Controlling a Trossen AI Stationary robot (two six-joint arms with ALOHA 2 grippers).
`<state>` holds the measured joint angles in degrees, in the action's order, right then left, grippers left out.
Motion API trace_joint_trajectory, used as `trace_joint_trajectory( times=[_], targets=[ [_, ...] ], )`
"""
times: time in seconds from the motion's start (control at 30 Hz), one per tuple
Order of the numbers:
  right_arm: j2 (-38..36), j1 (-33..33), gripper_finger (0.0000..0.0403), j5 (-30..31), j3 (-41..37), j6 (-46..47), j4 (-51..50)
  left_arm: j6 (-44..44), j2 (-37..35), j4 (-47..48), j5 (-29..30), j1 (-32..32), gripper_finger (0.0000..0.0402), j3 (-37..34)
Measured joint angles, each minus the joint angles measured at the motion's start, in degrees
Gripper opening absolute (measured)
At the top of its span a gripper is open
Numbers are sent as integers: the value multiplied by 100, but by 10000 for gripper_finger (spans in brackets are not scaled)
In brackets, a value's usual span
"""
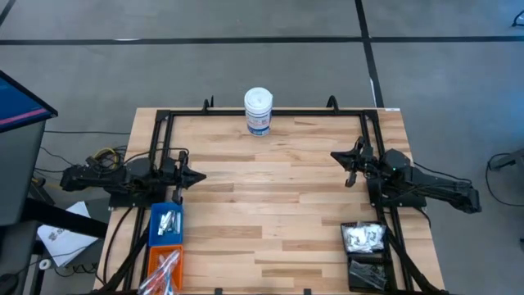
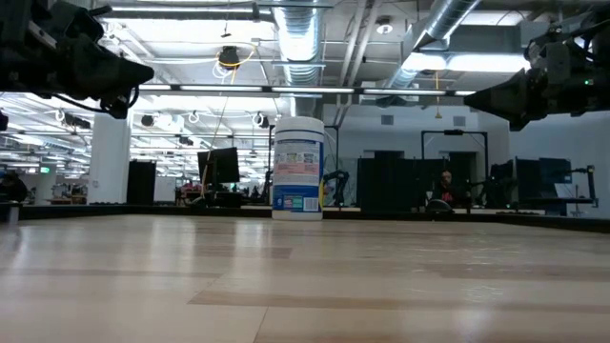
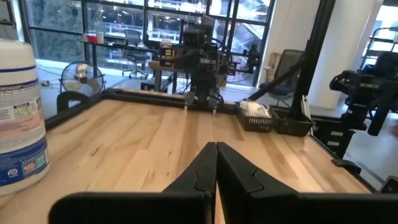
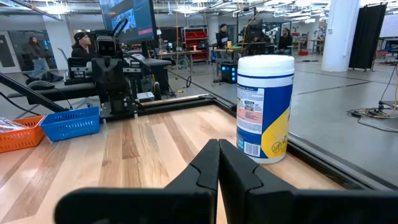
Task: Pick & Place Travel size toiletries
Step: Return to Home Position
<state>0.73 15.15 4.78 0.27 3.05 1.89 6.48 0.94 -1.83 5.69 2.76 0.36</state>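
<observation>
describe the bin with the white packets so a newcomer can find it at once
In the high view, go to the wooden table's bottom right corner, where two black bins sit end to end. Pick the black bin nearer the white canister: it is full of white packets, while its neighbour holds only dark pieces.

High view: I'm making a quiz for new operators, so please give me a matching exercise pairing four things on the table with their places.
1 white canister
2 blue bin
3 orange bin
4 white packets

A left side, at the picture's bottom edge
B inside a black bin, right side
C middle of the table's top edge
D left side, next to the left gripper

Pairs: 1-C, 2-D, 3-A, 4-B
</observation>
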Motion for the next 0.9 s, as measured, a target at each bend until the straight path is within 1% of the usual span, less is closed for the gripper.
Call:
trace_joint_trajectory(
  times=[0.17,0.27,0.33,0.9],
  targets=[
    [0,-1,0,-1,0,0,-1,32,200,0,0,0,3,0],
    [0,-2,0,-2,0,0,-2,445,360,-2,0,0,3,0],
    [0,-2,0,-2,0,0,-2,546,454,-6,3,0,3,0],
    [0,0,0,-2,-1,0,-4,545,1083,-106,4,0,8,0]
  ],
)
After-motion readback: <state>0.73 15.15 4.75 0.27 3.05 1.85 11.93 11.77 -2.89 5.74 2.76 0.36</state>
